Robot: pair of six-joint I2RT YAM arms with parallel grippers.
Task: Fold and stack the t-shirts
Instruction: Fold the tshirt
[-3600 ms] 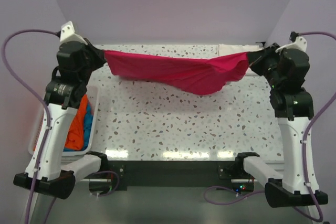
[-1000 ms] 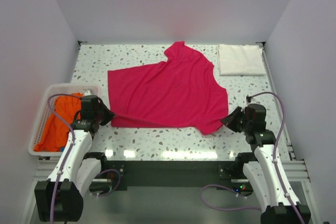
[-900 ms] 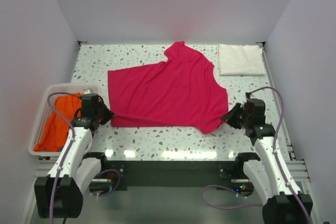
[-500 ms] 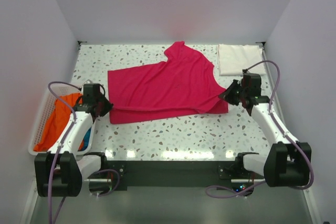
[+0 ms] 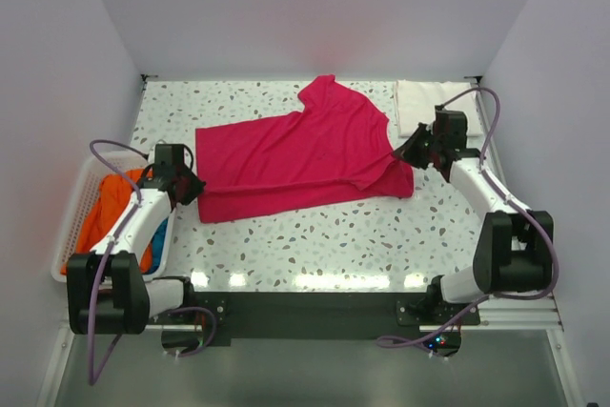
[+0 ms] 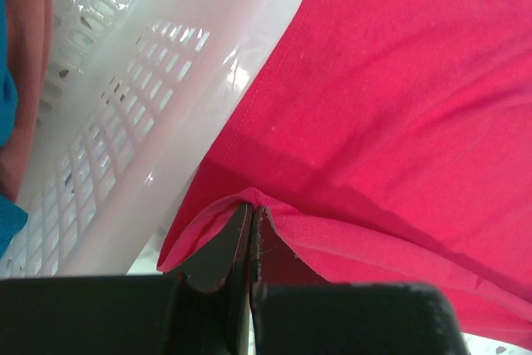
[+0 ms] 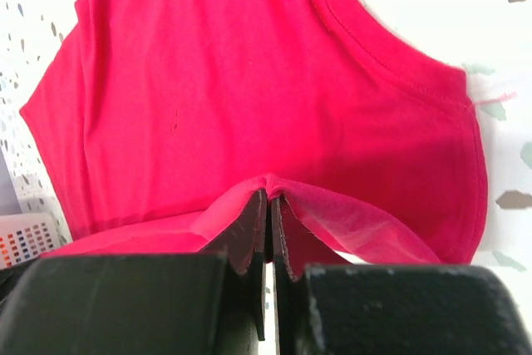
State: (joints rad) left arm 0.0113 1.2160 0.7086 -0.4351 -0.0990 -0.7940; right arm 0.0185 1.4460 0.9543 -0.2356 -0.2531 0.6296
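Pink shirt lies spread flat on the speckled table, with one end just beside the basket and the rest running away from it. The left gripper, next to the basket wall, is pinched fully closed on the hem corner nearest the basket, with a small peak of cloth nipped between its black fingers. The right gripper is clamped just as tight on the shoulder end, farthest from the basket. Gripping both ends of one side keeps that side straight. The lifted side lies doubled over the shirt's body, so this looks like the first lengthwise fold.

The cloth is thin, matte jersey with a stitched hem and a curved neckline, limp enough to sag into a soft ridge at each pinch. It will likely wrinkle unless kept taut between the two holds. The basket is hard, glossy white plastic with rows of slots. It holds an orange shirt and a blue shirt, both bunched up. A white shirt, folded to a neat rectangle, sits well away from the basket, a likely base for the stack.
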